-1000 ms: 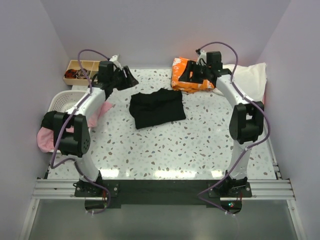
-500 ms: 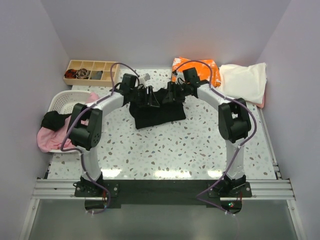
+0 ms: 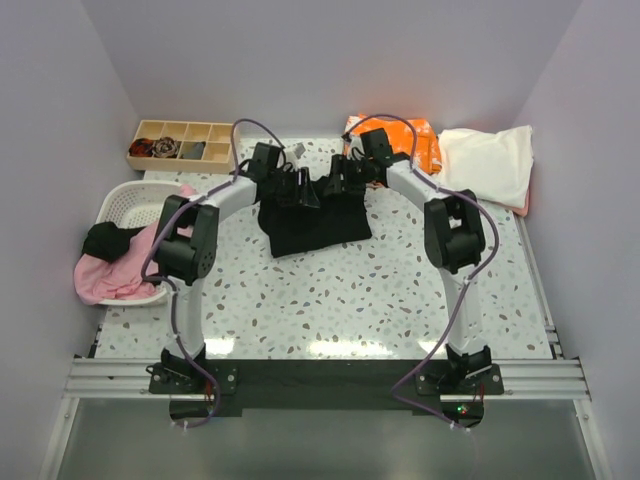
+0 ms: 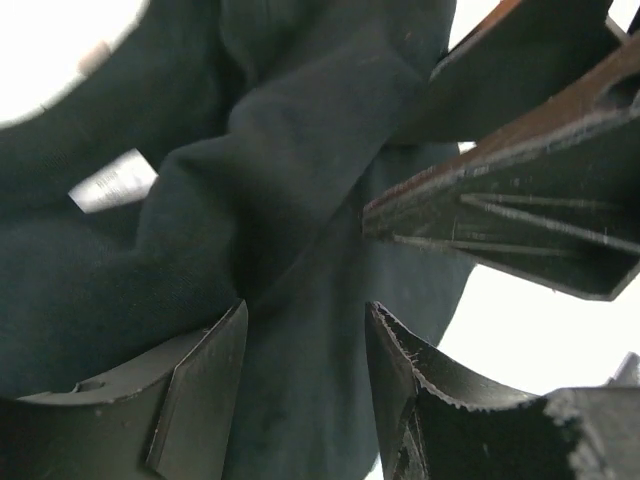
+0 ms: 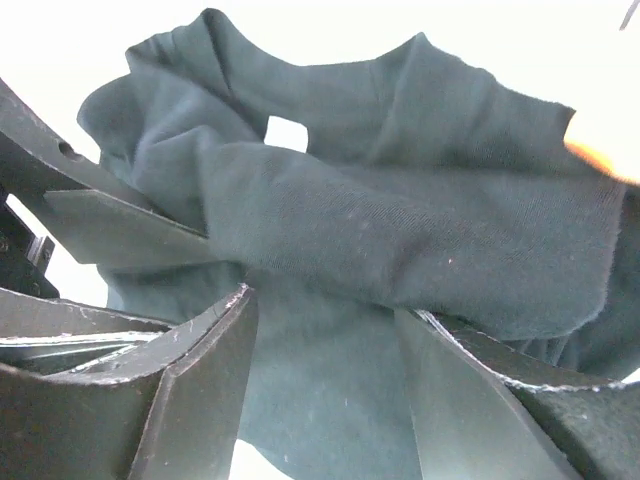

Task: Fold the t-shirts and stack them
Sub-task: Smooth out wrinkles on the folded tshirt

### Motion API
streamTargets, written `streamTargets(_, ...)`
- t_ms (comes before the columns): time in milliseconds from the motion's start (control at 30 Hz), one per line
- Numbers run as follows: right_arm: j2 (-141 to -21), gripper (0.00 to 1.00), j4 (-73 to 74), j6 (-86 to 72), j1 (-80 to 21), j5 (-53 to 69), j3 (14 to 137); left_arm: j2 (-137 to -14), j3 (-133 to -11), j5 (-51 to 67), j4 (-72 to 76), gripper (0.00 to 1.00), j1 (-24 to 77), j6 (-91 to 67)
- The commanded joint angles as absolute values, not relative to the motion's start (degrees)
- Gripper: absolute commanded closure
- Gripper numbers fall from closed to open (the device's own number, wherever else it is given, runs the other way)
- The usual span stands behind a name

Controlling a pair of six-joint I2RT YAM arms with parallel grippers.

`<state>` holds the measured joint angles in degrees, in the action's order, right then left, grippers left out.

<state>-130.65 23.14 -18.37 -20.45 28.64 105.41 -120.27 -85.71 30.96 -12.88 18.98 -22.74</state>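
Observation:
The black t-shirt [image 3: 318, 226] lies roughly folded in the middle of the table. Both grippers meet at its far edge. My left gripper [image 3: 304, 193] is open, with black cloth [image 4: 300, 250] lying between its spread jaws and the white label [image 4: 110, 180] just beyond. My right gripper [image 3: 336, 185] is open too, with a raised fold of the black cloth [image 5: 400, 240] between its jaws. The orange blotched t-shirt [image 3: 425, 140] lies at the back, the cream t-shirt [image 3: 490, 165] to its right. The pink t-shirt [image 3: 112, 276] hangs over the basket.
A white slotted basket [image 3: 125, 203] stands at the left edge with a dark garment [image 3: 103, 240] in it. A wooden compartment tray [image 3: 182, 146] sits at the back left. Walls close in the table on three sides.
Both arms swung in from the back corners to the black t-shirt's far edge. In the last half second they closed in a little more toward each other.

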Motion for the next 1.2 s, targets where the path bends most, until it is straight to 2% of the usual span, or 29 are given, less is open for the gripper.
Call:
streamTargets(0,-133.49,0.39,24.08,-17.14,-20.13,26.19,113.18,-122.42,-91.75,26.55,-12.39,0.45,17.23,-17.93)
streamTargets(167,-138.6,0.38,26.46,-16.61,-19.51,24.96,119.61,-125.33,-92.81,25.58,-11.16,0.45,14.68,-17.05)
streamTargets(433,-143.7,0.36,21.72,-18.81,-17.14,25.4,123.57,-128.58,-91.41,20.58,-6.95,0.45,11.34,-15.56)
streamTargets(733,-143.79,0.33,23.37,-17.31,-15.56,18.64,123.58,-122.44,-84.31,7.13,-1.68,0.45,10.02,-15.29)
streamTargets(833,-142.3,0.33,20.68,-16.62,-14.94,20.47,120.42,-117.61,-80.53,3.96,2.62,0.44,9.23,-16.96)
streamTargets(967,-135.28,0.32,11.8,-16.26,-14.94,26.17,109.63,-107.96,-76.73,2.73,5.71,0.43,9.23,-17.05)
streamTargets(1067,-127.64,0.32,6.6,-16.26,-14.85,27.42,103.56,-102.77,-75.5,1.15,4.75,0.41,9.23,-17.31)
streamTargets(1167,-123.32,0.3,7.81,-15.82,-14.85,26.03,101.61,-101.25,-75.32,1.93,1.5,0.41,9.23,-16.96)
